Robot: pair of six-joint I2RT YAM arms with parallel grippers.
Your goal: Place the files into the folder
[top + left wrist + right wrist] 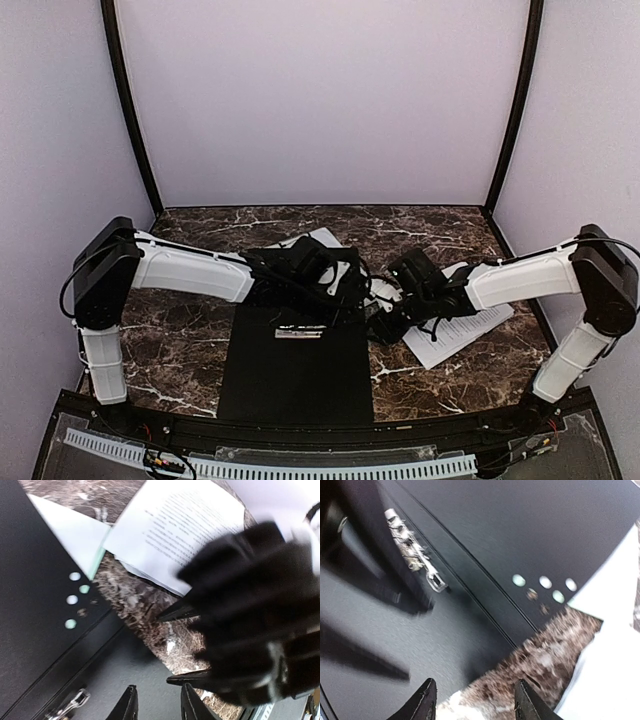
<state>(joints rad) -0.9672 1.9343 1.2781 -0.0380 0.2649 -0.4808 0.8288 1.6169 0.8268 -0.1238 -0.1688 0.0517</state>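
Left tool partly open, gripping nothing, over black folder interior; right tool wider apart, empty, above folder edge and bench.

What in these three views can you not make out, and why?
Top view: far sheet mostly hidden under the left arm; right-hand sheet partly under the right arm.
Left wrist view: text on the printed sheet too blurred to read.
Right wrist view: white sheet cut off by the right edge.
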